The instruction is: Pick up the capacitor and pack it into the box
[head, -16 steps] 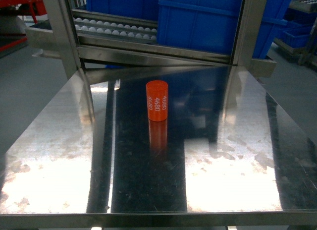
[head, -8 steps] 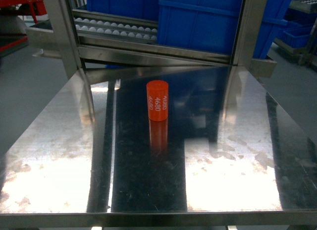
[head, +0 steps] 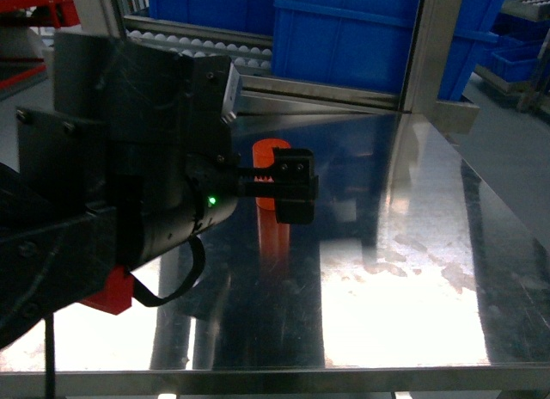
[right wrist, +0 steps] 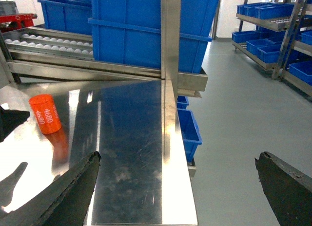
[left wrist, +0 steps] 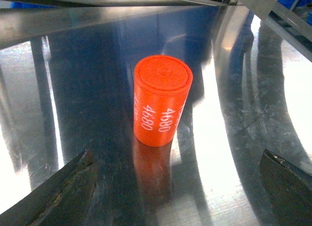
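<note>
While the head view shows the left gripper point(head: 288, 186) reaching the upright orange cylindrical capacitor point(head: 263, 150) mid-table, its wrist view shows jaws spread wide, capacitor ahead between them; centre it before closing. Right wrist view: right gripper point(right wrist: 178, 187) open, off the steel table point(right wrist: 131, 138); blue boxes visible.

Head view slants down over table point(head: 404, 270). Left wrist close above capacitor point(left wrist: 161, 102). Right wrist off table's right edge, facing bins point(right wrist: 146, 26). All share capacitor.
</note>
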{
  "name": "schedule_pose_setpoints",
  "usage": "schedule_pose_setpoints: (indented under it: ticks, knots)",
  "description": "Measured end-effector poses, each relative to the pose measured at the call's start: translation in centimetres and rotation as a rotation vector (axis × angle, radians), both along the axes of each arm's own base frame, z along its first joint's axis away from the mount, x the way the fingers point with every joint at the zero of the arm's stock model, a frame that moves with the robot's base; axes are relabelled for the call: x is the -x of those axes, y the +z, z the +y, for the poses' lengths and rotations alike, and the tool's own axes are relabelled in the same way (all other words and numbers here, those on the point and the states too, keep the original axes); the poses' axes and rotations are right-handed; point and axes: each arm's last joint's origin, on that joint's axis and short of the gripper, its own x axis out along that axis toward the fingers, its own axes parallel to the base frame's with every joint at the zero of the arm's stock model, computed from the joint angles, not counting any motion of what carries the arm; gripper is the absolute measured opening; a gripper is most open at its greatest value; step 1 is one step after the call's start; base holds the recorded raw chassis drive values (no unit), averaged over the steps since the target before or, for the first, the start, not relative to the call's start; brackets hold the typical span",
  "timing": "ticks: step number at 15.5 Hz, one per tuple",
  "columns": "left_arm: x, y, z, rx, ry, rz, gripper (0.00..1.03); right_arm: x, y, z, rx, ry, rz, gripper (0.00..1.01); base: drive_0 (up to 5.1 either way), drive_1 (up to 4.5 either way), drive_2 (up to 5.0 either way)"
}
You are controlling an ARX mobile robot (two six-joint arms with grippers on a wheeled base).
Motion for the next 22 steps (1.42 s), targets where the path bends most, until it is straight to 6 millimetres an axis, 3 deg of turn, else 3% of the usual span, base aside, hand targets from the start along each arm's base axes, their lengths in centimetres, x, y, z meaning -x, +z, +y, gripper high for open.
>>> schedule_pose_setpoints:
  ticks: [7, 12, 13, 16, 17, 20, 22]
  knots:
    - [-6.4, -5.7, -1.5, -0.047, 0.033, 0.043, 0.98, 0.0, 0.0, 0.0, 0.0, 0.0, 0.0, 0.98, 0.0, 0.0, 0.0]
    - [-11.8, -6.2, -2.5, -0.06, 0.03, 0.017, 0.98, 0.0, 0.0, 0.0, 0.0, 0.0, 0.0, 0.98, 0.0, 0.0, 0.0]
    - [-12.2, -5.9, -2.7, -0.05, 0.02, 0.034, 0.87, 0.0, 0.0, 0.0, 0.0, 0.0, 0.0, 0.98, 0.0, 0.0, 0.0]
    - [-12.2, -6.0, -2.5, -0.049, 0.008, 0.056, 0.51, 0.0, 0.0, 0.0, 0.0, 0.0, 0.0, 0.98, 0.0, 0.0, 0.0]
    - [-12.0, -6.1, -2.3, -0.051, 0.014, 0.054, 0.44, 0.0, 0.0, 0.0, 0.0, 0.0, 0.0, 0.98, 0.0, 0.0, 0.0]
    - [-10.1, -4.6, -0.7, -0.051, 0.067, 0.036, 0.44, 0.0, 0.0, 0.0, 0.0, 0.0, 0.0, 0.98, 0.0, 0.0, 0.0]
    - [-8.2, -0.4, 1.4, -0.019, 0.122, -0.079, 0.44, 0.0, 0.0, 0.0, 0.0, 0.0, 0.0, 0.98, 0.0, 0.0, 0.0]
